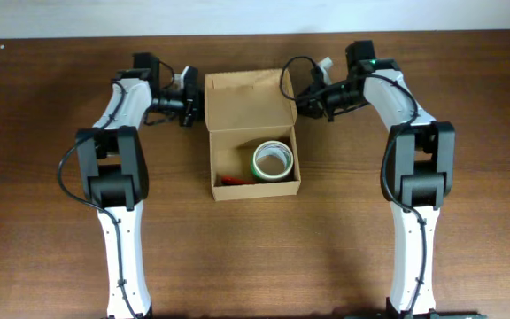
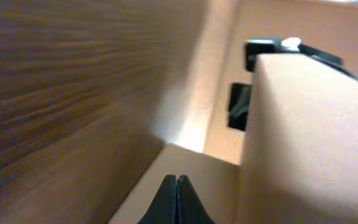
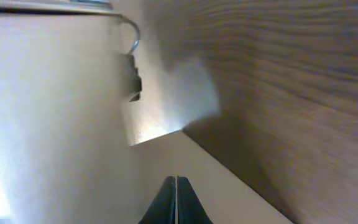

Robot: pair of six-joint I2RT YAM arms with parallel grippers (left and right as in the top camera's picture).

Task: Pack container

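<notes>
I had both arms reaching in toward each other, and the container [image 1: 255, 189] sat on the table [image 1: 343, 221] between the two tools, nearer the arm bases than either fingertip. Its lid flap [image 1: 242, 97] lay thrown back, spanning the gap from one tool to the other. The left gripper [image 1: 187, 106] was closed with nothing between its jaws. Its tip pointed at the flap's near side edge, very close, though I could not tell from overhead whether it touched. The right gripper [image 1: 300, 103] mirrored it on the opposite edge, also closed and empty, facing the left one across the flap. In the left wrist view the fingers [image 2: 168, 200] were pressed flat together, with tan cardboard rising on their right and wood grain running off to their left. In the right wrist view the fingers [image 3: 169, 202] met the same way, with pale, washed-out cardboard on their left and the wood on their right. Back from both tips, inside the open box, a green-rimmed tape roll [image 1: 274, 159] lay flat on the right gripper's side. A small red item [image 1: 230, 179] lay against the front wall on the left gripper's side, too small for me to identify.
</notes>
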